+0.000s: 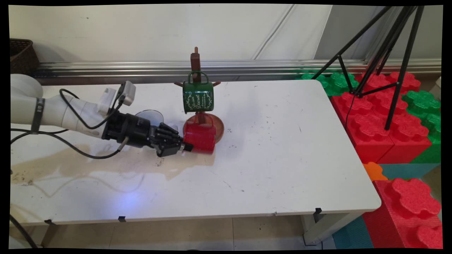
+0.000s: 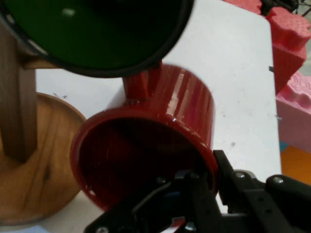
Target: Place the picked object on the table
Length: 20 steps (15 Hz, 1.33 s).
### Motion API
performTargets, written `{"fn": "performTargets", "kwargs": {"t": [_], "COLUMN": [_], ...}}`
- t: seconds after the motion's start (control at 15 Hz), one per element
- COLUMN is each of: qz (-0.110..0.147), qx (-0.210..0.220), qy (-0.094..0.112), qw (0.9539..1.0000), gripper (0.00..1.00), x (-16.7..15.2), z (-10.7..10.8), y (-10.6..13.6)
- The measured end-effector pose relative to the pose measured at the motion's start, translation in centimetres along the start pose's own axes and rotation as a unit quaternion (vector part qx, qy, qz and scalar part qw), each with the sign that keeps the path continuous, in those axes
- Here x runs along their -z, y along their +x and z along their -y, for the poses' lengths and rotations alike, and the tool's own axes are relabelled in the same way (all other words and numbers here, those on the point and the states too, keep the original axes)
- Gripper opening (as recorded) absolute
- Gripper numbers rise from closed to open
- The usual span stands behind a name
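Gripping the rim of a red mug point(image 1: 200, 138), the claw point(image 1: 184, 147) holds it against a wooden stand point(image 1: 196, 67); a green mug point(image 1: 197, 96) hangs just above.

Even, soft daylight; glare streaks the red mug point(image 2: 160, 141), and the hand view is blurred.

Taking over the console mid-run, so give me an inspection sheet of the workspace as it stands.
Surface: white table, brownish stain at left.
Things: red mug on its side at the wooden mug tree; green mug hanging on it.
Clutter: white mug behind the arm.
Grippers: gripper shut on the red mug's rim.
Cables: black cables trailing from the arm.
Surroundings: foam blocks, tripod, basket.
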Motion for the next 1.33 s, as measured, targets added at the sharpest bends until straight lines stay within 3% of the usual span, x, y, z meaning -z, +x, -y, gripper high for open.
{"fn": "performTargets", "kwargs": {"t": [0.6, 1.33], "qz": [0.016, 0.058], "qx": [-0.014, -0.053], "qy": [-0.017, -0.009], "qw": [0.9996, 0.9968], "gripper": [0.00, 0.00], "x": [2.1, 7.6], "z": [-1.8, -2.7], "y": [-0.1, 0.3]}}
